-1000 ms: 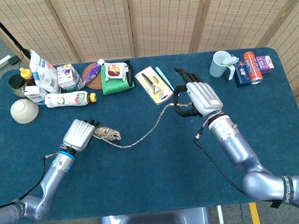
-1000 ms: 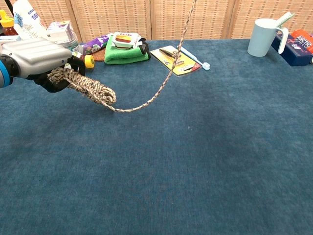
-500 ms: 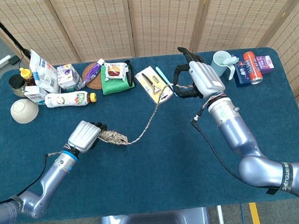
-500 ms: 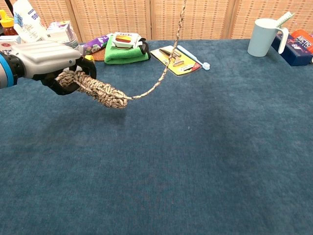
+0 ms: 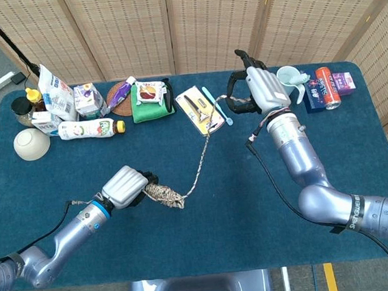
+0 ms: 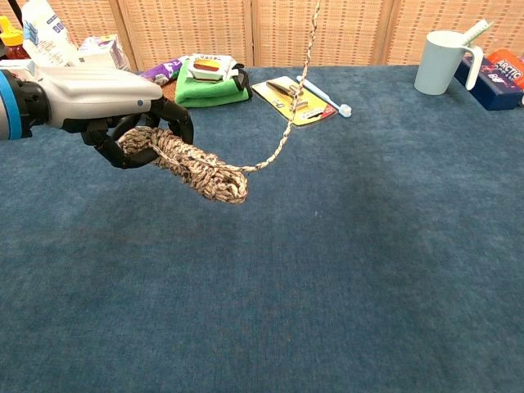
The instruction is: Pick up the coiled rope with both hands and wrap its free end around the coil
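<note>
Nearest the front edge of the blue-covered table, the robot's left hand holds the coiled rope above the cloth, toward the front left. Its dark fingers curl tightly around one end of the coil, and the other end juts out to the right, tilted slightly downward. The coil is lifted clear of the table in the chest view.

From the coil's far end the free end of the rope rises in a slanting line toward the back of the table, crossing in front of a yellow card of tools and a light-blue toothbrush lying just beside it. The line runs up to the right hand, which is raised near the back edge, right of centre; its fingers are closed on the strand, though exactly how they pinch it cannot be told.

Along the back edge to the right stand a pale-blue mug, a red can and a small dark-blue box. At the back left corner sit a folded green cloth, a white bottle with a yellow cap lying on its side, a cream bowl, cartons and a pouch.
</note>
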You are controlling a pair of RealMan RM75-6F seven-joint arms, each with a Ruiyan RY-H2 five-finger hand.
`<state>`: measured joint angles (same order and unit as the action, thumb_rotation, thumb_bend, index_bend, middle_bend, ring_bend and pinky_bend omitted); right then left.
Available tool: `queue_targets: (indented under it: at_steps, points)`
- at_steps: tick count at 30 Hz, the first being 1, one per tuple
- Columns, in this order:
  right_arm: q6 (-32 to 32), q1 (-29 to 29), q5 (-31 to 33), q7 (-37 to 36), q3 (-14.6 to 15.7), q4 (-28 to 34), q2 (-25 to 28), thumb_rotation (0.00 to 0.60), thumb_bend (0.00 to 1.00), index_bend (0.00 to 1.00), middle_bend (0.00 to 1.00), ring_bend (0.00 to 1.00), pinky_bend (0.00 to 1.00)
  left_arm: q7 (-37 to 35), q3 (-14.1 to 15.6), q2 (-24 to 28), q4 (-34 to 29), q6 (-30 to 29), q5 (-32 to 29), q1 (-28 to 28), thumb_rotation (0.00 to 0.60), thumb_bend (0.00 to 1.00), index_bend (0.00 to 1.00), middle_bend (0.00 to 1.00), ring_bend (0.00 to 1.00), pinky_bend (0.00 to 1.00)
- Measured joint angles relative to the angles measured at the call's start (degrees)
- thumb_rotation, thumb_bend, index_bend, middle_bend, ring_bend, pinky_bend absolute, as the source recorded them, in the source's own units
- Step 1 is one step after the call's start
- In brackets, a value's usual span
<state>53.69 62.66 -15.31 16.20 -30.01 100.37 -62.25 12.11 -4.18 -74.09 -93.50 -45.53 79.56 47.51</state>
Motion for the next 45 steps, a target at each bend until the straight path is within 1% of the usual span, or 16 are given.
queue_targets:
  at_steps: [3,6,10,13,19,22,25,28,33,36,41,45]
  points:
    - [-0.3,0.9,1.1,0.7,0.9,-2.9,-0.8,0.6,0.51,0.66,0.0,0.0,0.0,-2.4,0.2,0.8,-1.1,0.4,0.6,0.1,0.6,0.63,0.53,0.43,0.53,0.65]
    - [-0.7,1.0,1.8,0.8,2.2,-5.5,-1.9,0.6,0.51,0.66,0.0,0.0,0.0,-6.5,0.2,1.6,-2.1,0.4,1.8,0.1,0.6,0.63,0.54,0.44,0.53,0.65]
    - [-2.4,0.3,2.0,-0.3,3.6,-8.9,-3.6,0.6,0.51,0.66,0.0,0.0,0.0,-14.5,0.3,2.7,-3.1,0.0,4.5,0.2,0.6,0.64,0.54,0.44,0.54,0.65]
    - [-3.6,-0.6,0.7,-1.6,4.6,-11.1,-4.8,0.6,0.51,0.66,0.0,0.0,0.0,-20.9,0.3,3.5,-3.2,-1.1,7.0,0.2,0.6,0.64,0.54,0.44,0.53,0.65]
    - [-5.6,-2.4,-2.3,-4.4,6.3,-13.8,-7.6,0.6,0.51,0.66,0.0,0.0,0.0,-32.4,0.2,4.5,-2.8,-3.7,10.4,0.2,0.6,0.64,0.54,0.44,0.53,0.65]
    - [-6.1,-3.0,-3.3,-4.9,7.1,-14.2,-8.6,0.6,0.51,0.66,0.0,0.0,0.0,-37.1,-0.3,4.5,-2.1,-5.7,11.3,0.2,0.6,0.64,0.54,0.44,0.53,0.65]
    - [-6.1,-3.6,-4.5,-5.1,8.2,-14.1,-9.5,0.6,0.51,0.66,0.0,0.0,0.0,-39.5,-1.4,4.1,-0.6,-8.5,11.3,0.0,0.6,0.65,0.54,0.44,0.53,0.65]
    - [-5.9,-4.5,-5.7,-5.1,9.5,-12.7,-10.1,0.6,0.51,0.66,0.0,0.0,0.0,-39.6,-3.2,3.5,0.4,-10.3,10.1,-0.1,0.6,0.65,0.54,0.44,0.53,0.65]
    - [-5.3,-5.8,-7.1,-4.8,11.2,-10.1,-10.3,0.6,0.51,0.66,0.0,0.0,0.0,-37.5,-5.9,3.1,0.7,-10.9,6.6,0.2,0.6,0.65,0.54,0.44,0.53,0.65]
    - [-4.8,-6.6,-8.2,-4.6,12.1,-8.1,-10.2,0.6,0.51,0.66,0.0,0.0,0.0,-35.0,-7.5,2.9,0.6,-11.1,4.1,0.5,0.6,0.65,0.54,0.44,0.53,0.65]
    - [-2.7,-8.1,-11.1,-4.1,13.5,-3.5,-9.6,0.6,0.51,0.66,0.0,0.0,0.0,-28.5,-9.6,1.7,0.6,-11.1,-1.0,1.1,0.6,0.64,0.54,0.44,0.53,0.65]
    - [-1.3,-9.3,-13.5,-3.7,14.4,0.8,-8.7,0.6,0.51,0.67,0.0,0.0,0.0,-24.2,-11.3,-1.3,2.1,-11.7,-5.3,1.7,0.6,0.64,0.54,0.44,0.54,0.65]
